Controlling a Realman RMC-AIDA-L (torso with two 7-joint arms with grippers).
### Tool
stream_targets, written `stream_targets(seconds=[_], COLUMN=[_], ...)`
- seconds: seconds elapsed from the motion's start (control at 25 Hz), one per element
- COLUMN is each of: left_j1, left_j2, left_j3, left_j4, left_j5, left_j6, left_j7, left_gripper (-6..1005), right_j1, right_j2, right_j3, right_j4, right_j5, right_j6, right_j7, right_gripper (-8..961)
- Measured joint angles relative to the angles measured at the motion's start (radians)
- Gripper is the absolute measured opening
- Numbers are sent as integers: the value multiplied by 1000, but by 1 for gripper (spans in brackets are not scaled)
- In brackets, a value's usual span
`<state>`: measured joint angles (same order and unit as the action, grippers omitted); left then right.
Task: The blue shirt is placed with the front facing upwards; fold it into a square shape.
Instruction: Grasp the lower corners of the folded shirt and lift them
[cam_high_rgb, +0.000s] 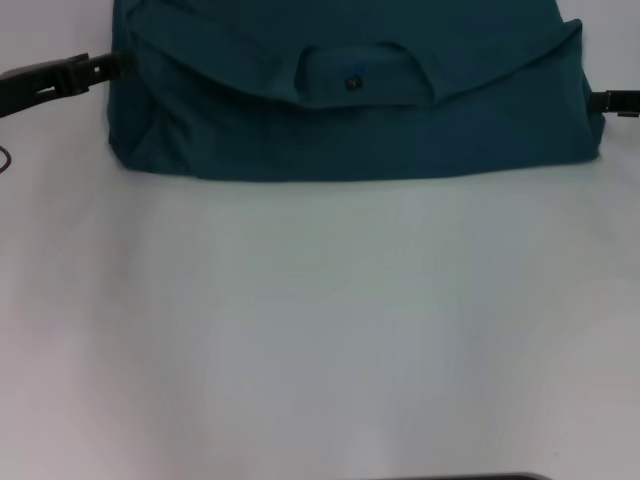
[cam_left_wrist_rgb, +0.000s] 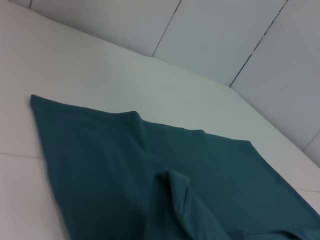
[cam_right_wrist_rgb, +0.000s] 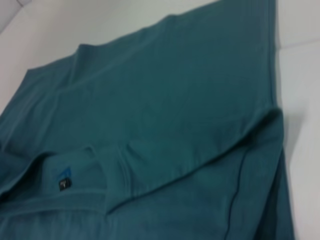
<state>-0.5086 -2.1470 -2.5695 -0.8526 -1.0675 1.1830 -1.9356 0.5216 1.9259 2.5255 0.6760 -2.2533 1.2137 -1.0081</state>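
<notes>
A plain test or lab setup: a bare white table (cam_high_rgb: 320, 330), with seamed white wall panels (cam_left_wrist_rgb: 225, 35) behind that table.

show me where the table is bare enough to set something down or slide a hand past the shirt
The widest free patch is the white table from the blue shirt's near folded edge toward the robot. Narrow bare strips flank the shirt, but each is taken: the left gripper sits at its left edge, the right gripper at its right edge. The far middle is crowded, all cloth.
</notes>
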Motion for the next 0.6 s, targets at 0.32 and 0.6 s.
stream_targets(seconds=[0.32,0.6], left_j1=[19,16], left_j2=[3,2], left_j3=[0,0], left_j4=[-3,-5], left_j5=[-1,-1], left_j6=[7,12], left_j7=[13,15], left_gripper=[798,799], right_j1=[7,16], right_j2=[14,38], right_j3=[-5,-13], right_j4=[-27,-36], right_j5=[-19,-19], right_j6=[10,-31], right_j7=[23,13], right_gripper=[626,620])
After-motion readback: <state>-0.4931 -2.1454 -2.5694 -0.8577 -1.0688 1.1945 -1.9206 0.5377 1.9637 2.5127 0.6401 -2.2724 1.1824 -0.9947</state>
